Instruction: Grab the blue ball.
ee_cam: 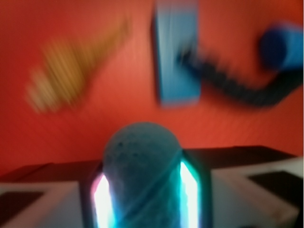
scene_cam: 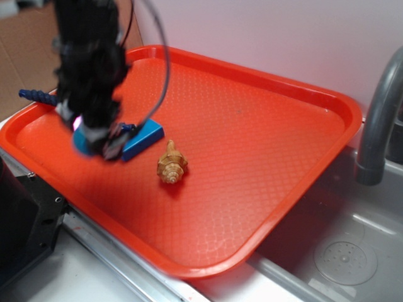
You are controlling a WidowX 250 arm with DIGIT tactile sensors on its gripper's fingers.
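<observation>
- Your gripper point(ee_cam: 142, 190) is squeezing the blue ball point(ee_cam: 141, 161) between its two glowing fingers point(ee_cam: 190, 190), right up close to the wrist camera.
- The ball is held over the left part of the orange tray point(scene_cam: 264, 126).
- On the tray past the ball you see a flat blue block point(ee_cam: 176, 57), a tan seashell point(ee_cam: 66, 71) and a dark blue bottle shape point(ee_cam: 280, 47) with a bumpy tail.
- Beyond the tray's right side sit a gray sink point(scene_cam: 352, 239) and faucet point(scene_cam: 378, 119).
</observation>
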